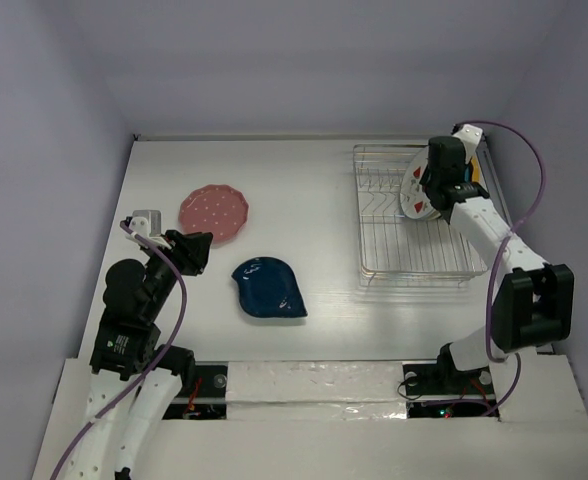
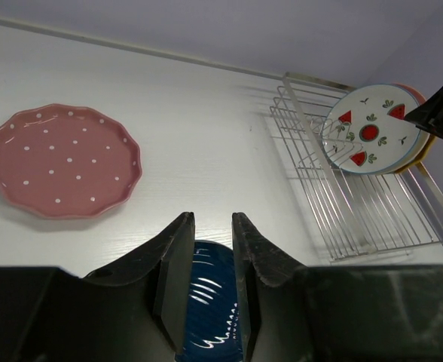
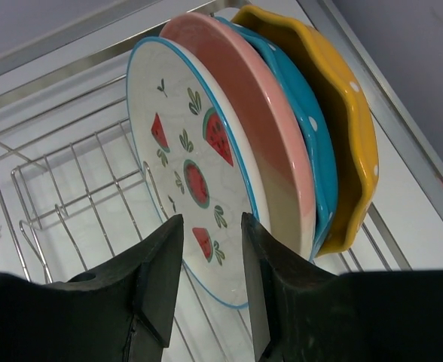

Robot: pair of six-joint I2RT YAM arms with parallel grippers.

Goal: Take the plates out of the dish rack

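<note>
The right tool [image 3: 211,222] has its fingers apart, and the lower rim of the white plate [image 3: 191,181] shows in the gap between them; whether either finger touches it cannot be told. This plate, painted with red fruit and green sprigs, stands on edge directly ahead of the tool. Stacked close behind it, farther from the tool, are the cream-pink plate [image 3: 259,128], the light blue plate [image 3: 304,128] and the yellow plate [image 3: 342,113], all upright and leaning the same way. The four stand at one end of the rack [image 3: 71,173], whose bare wire floor stretches away to one side of the tool. The left tool [image 2: 212,222] is well apart from the rack, its fingers parted by a narrow gap with nothing between them. Directly below it, seen through the gap, the navy plate [image 2: 206,294] lies flat on the tabletop [image 2: 206,128]. Ahead of the tool and off to its left, the dotted pink plate [image 2: 63,162] also lies flat, clear of the navy one. Far ahead to its right stands the rack with its upright plates.
</note>
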